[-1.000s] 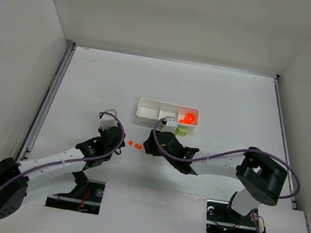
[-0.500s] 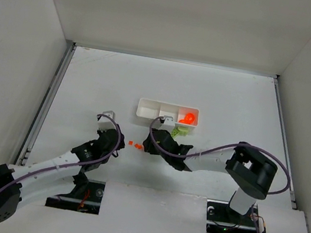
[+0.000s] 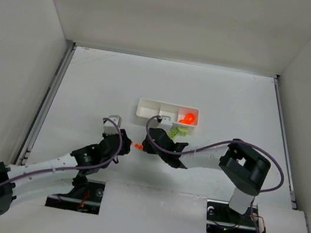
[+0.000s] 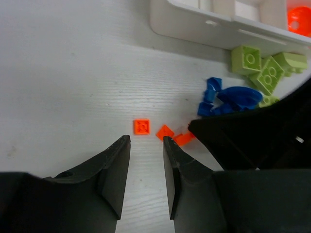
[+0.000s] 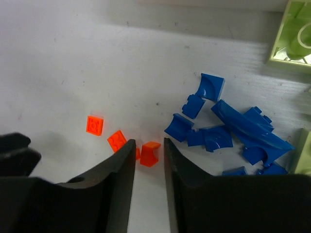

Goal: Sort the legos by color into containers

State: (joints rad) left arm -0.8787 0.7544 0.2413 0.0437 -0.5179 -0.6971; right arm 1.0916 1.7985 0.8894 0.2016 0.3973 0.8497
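Three small orange legos [image 4: 141, 126] lie on the table between my two grippers. My right gripper [image 5: 148, 144] stands open but narrow, with one orange arch-shaped lego [image 5: 150, 153] between its fingertips and a thin gap on either side. A pile of blue legos [image 5: 233, 131] lies just right of it, and lime green legos [image 4: 257, 65] lie by the white tray [image 4: 194, 24]. The tray's right compartment holds orange legos [image 3: 188, 118]. My left gripper [image 4: 145, 141] is open with bare table between its fingers, just short of the flat orange lego.
My right gripper's black body [image 4: 252, 145] fills the right side of the left wrist view, close to my left fingers. The white tray [image 3: 147, 110] sits just beyond both grippers. White walls enclose the table on three sides.
My left arm has reached to the right, up to the orange legos. My right gripper's jaws have narrowed round the orange lego, and that arm's elbow has swung left.
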